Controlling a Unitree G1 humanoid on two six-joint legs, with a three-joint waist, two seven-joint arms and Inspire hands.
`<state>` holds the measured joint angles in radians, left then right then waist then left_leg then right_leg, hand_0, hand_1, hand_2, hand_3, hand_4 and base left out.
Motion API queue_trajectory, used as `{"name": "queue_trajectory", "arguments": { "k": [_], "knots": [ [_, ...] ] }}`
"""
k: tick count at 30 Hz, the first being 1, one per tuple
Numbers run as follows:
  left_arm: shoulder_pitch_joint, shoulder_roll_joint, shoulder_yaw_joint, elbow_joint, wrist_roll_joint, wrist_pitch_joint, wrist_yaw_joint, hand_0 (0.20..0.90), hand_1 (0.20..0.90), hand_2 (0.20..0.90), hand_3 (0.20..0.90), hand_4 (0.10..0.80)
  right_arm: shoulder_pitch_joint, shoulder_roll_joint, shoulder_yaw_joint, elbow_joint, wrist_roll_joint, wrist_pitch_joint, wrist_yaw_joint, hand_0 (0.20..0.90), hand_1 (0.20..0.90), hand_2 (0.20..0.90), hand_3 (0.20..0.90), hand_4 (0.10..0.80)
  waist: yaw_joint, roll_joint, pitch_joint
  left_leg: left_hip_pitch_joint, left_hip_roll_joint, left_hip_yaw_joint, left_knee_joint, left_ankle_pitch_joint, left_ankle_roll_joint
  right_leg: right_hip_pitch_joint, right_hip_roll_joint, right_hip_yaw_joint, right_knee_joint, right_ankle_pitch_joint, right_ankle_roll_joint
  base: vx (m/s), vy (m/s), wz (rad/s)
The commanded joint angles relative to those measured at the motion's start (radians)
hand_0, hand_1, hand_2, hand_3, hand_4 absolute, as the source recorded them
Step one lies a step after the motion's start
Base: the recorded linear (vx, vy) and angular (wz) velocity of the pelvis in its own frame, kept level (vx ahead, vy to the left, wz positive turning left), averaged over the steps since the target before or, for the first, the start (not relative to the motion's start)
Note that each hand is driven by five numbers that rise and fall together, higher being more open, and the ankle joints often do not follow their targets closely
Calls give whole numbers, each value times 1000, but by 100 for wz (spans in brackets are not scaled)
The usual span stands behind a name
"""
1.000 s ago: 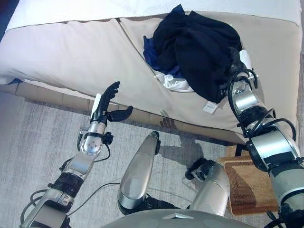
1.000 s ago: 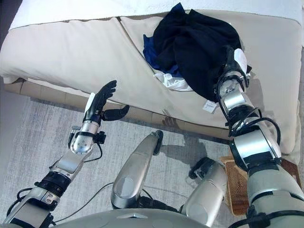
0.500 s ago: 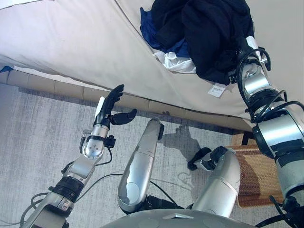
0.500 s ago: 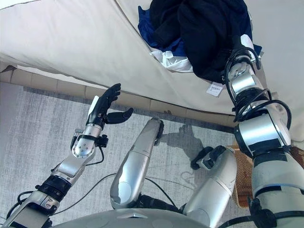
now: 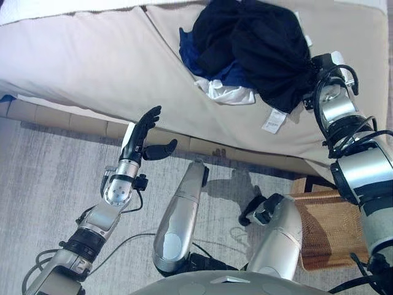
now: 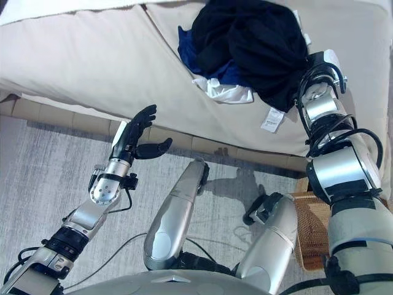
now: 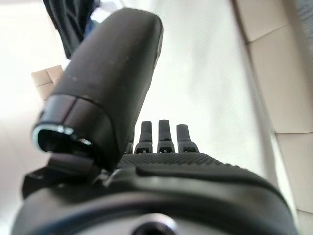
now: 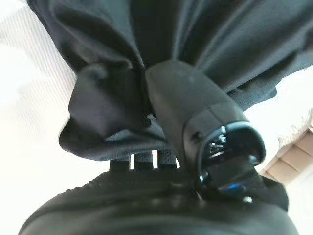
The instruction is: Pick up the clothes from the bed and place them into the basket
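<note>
A pile of clothes lies on the beige bed (image 5: 92,61): a black garment (image 5: 264,43) on top, a blue one (image 5: 190,52) and a white one (image 5: 224,92) under it. My right hand (image 5: 319,69) is at the pile's right edge. In the right wrist view its thumb (image 8: 186,98) presses into the black cloth (image 8: 195,34) and its fingers are curled into a fold. My left hand (image 5: 140,132) is open with straight fingers, held by the bed's front edge, apart from the pile. It also shows in the left wrist view (image 7: 112,73).
A brown wicker basket (image 5: 328,230) stands on the grey floor at the lower right, below my right arm. A white tag (image 5: 273,121) lies on the bed in front of the pile. The bed's left half is bare.
The camera has tilted, so the whole view shifted. My right hand has closed in the black cloth at the pile's right edge. The left hand has hardly moved.
</note>
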<state>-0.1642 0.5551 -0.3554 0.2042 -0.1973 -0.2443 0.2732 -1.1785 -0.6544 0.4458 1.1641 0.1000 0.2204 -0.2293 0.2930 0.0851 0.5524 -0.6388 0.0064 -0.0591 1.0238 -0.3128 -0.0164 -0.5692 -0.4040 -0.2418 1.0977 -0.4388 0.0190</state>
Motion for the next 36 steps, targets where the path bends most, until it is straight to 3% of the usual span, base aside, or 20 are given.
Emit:
{"name": "queue_trajectory", "arguments": {
  "k": [1,9,16,29,36],
  "knots": [
    [0,37,62,-118,2,-70,23,900,900,900,900,800,-39,-89,5,-100,-1,-48,-86,300,300,300,200,100,6,-28,-118,138,-40,63,-64,-86,76,149,105,-103,-83,19,-79,115,25,-15],
    [-5,27,62,-89,-15,23,-11,900,900,900,900,800,-16,-130,-4,-151,2,-53,-73,300,300,300,200,100,-13,-67,-245,362,13,77,-384,71,25,426,168,-148,-433,122,-87,84,17,-15],
    [-11,24,50,-47,-27,72,-26,900,900,900,900,800,-41,-196,-1,-177,70,-73,-46,300,300,300,200,100,-45,-95,-350,524,28,113,-648,164,-15,585,233,-147,-741,219,-48,61,4,-10],
    [-30,43,-8,-20,-22,62,9,900,900,900,900,800,-132,-348,30,-249,147,-152,-78,300,300,300,200,100,-153,-125,-470,690,19,169,-969,250,-22,662,299,-64,-1025,365,21,9,8,-11],
    [-32,52,-35,29,-27,20,10,900,900,900,900,800,-201,-475,69,-313,171,-135,-112,300,300,300,200,100,-223,-135,-502,751,11,208,-1077,270,-22,675,322,-7,-1126,423,48,30,17,-23]
  ]
}}
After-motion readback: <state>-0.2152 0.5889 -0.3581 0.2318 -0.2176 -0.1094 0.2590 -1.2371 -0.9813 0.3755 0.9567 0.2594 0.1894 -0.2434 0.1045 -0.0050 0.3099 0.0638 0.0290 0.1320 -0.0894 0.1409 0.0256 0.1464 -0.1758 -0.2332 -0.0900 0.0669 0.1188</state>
